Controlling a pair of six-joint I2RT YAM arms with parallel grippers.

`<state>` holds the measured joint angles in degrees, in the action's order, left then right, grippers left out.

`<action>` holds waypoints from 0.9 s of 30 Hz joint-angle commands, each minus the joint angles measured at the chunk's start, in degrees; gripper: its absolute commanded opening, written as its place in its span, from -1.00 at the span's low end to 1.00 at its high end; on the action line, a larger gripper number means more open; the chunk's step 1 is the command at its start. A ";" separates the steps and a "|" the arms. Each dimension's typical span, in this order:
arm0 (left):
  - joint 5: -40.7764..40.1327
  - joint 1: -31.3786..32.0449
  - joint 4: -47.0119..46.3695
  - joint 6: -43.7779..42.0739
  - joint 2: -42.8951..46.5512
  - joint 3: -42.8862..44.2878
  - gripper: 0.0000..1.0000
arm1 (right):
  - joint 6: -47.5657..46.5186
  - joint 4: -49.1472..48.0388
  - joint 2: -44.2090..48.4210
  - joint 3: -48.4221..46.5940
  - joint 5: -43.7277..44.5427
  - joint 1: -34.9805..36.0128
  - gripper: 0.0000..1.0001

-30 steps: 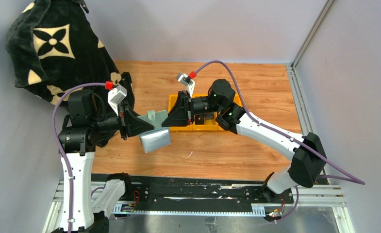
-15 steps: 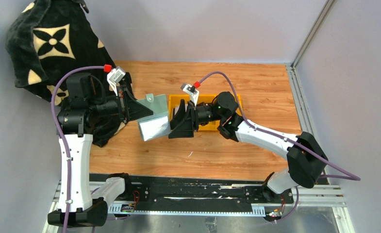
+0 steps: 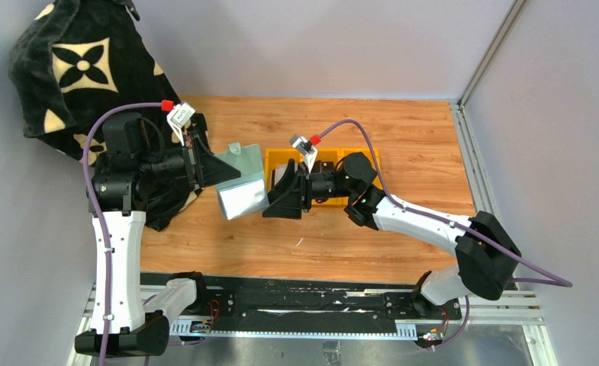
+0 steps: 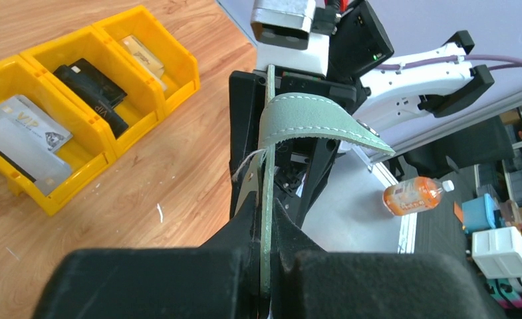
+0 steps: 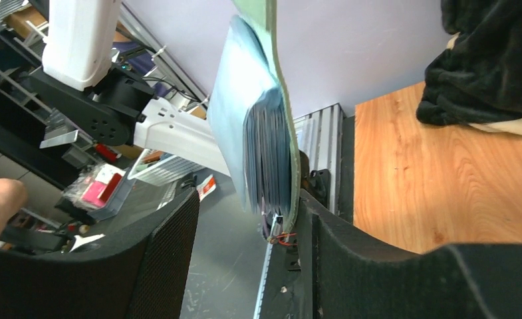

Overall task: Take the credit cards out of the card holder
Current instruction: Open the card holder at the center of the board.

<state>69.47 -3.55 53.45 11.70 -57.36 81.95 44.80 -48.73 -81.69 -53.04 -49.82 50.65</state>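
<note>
My left gripper (image 3: 221, 169) is shut on the sage-green card holder (image 3: 240, 187) and holds it open above the table. Its green cover is pinched edge-on between the jaws in the left wrist view (image 4: 266, 266), with the snap tab (image 4: 314, 118) curling over. The clear sleeves (image 5: 258, 139) hang as a thick bluish stack; I cannot pick out single cards in them. My right gripper (image 3: 275, 197) is open, with the lower edge of the sleeve stack between its jaws (image 5: 251, 259), against the right finger. Two grey credit cards (image 4: 25, 133) lie in the nearest yellow bin.
A row of yellow bins (image 3: 273, 158) stands mid-table behind my right gripper. One bin holds black cards (image 4: 92, 90), another tan cards (image 4: 141, 56). A black blanket with cream flowers (image 3: 82, 69) fills the back left corner.
My left gripper has lifted the holder up and back. My right gripper has moved down a little beside the holder's hanging sleeves.
</note>
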 commanded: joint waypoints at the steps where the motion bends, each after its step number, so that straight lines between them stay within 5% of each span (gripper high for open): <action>1: -0.63 0.27 -12.27 12.42 2.85 -1.80 -1.00 | -6.21 2.45 1.89 1.19 4.37 1.47 0.15; 4: -1.10 0.21 -32.61 30.31 7.53 -9.39 -1.00 | -7.61 2.59 2.18 1.27 5.83 1.91 0.11; 7: -2.62 0.21 -41.90 37.07 10.20 -13.73 -1.00 | -9.10 3.96 2.64 0.93 7.68 2.17 0.04; 17: -0.12 0.22 -31.21 30.88 8.88 -10.80 -1.00 | -8.85 4.98 3.23 -1.96 13.52 2.04 -0.27; 27: 0.57 0.21 -30.64 31.23 9.81 -12.24 -1.00 | -7.05 5.49 2.98 -3.42 17.77 0.39 0.17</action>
<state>68.45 -3.55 22.85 42.00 -48.38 70.06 37.39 -42.98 -79.64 -54.74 -35.20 51.94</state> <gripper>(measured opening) 0.028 0.542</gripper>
